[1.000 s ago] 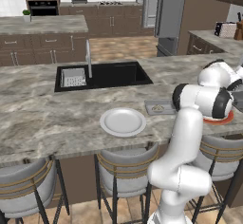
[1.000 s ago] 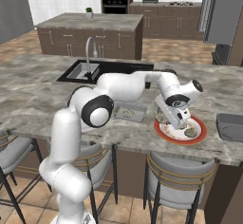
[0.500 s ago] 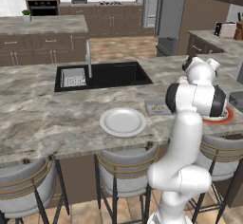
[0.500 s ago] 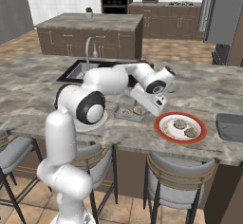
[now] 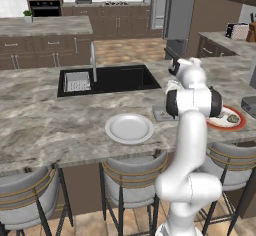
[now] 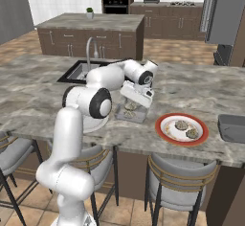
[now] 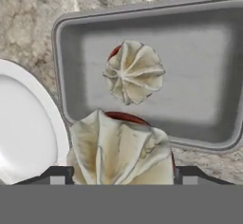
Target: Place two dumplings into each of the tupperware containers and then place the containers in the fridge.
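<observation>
In the hand view my gripper (image 7: 122,173) is shut on a pleated beige dumpling (image 7: 121,144), held just above the near edge of a grey tupperware container (image 7: 209,99). One more dumpling (image 7: 134,71) lies inside that container. From the right base view the gripper (image 6: 133,104) hangs over the same container (image 6: 139,118), right of the white plate. Two dumplings (image 6: 181,124) rest on the red-rimmed plate (image 6: 165,133). A second container (image 6: 231,127) sits at the counter's far right. The fridge (image 6: 224,9) stands across the kitchen.
A round white plate (image 5: 129,128) lies left of the container, near the counter's front edge. The black sink (image 5: 112,77) with its faucet (image 5: 93,60) is behind it. Stools (image 5: 131,180) stand under the counter's front.
The arm has swung left from the red-rimmed plate to above the first container, carrying the dumpling with it. The plates and containers have stayed put.
</observation>
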Tool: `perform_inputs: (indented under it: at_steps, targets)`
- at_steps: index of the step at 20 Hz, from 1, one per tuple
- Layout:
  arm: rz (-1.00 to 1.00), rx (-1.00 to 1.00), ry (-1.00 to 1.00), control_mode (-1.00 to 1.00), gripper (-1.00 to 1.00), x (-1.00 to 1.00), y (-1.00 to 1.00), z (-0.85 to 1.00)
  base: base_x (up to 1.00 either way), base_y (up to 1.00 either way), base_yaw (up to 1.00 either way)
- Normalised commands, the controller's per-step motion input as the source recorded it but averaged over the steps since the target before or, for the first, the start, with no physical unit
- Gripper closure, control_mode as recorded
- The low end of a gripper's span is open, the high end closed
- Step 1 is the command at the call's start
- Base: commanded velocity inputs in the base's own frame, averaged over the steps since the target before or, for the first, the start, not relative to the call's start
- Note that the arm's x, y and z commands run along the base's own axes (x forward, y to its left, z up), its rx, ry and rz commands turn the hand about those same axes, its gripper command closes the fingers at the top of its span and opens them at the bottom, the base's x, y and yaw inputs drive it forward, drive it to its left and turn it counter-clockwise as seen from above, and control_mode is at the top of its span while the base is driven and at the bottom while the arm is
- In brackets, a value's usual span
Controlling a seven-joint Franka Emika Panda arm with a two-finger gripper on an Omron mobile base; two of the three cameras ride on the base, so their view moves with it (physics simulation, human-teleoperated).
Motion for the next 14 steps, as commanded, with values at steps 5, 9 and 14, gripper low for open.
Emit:
perform_inputs:
  at_steps: [5, 9, 14]
  targets:
    - [0.24, 0.0, 0.13, -1.0, 1.0, 0.63, -0.03, -0.37, 0.0, 0.0, 0.0]
    - [0.18, 0.0, 0.05, -1.0, 1.0, 0.24, -0.24, -0.29, 0.0, 0.0, 0.0]
    - [0.1, 0.0, 0.0, -1.0, 1.0, 0.0, -0.15, -0.16, 0.0, 0.0, 0.0]
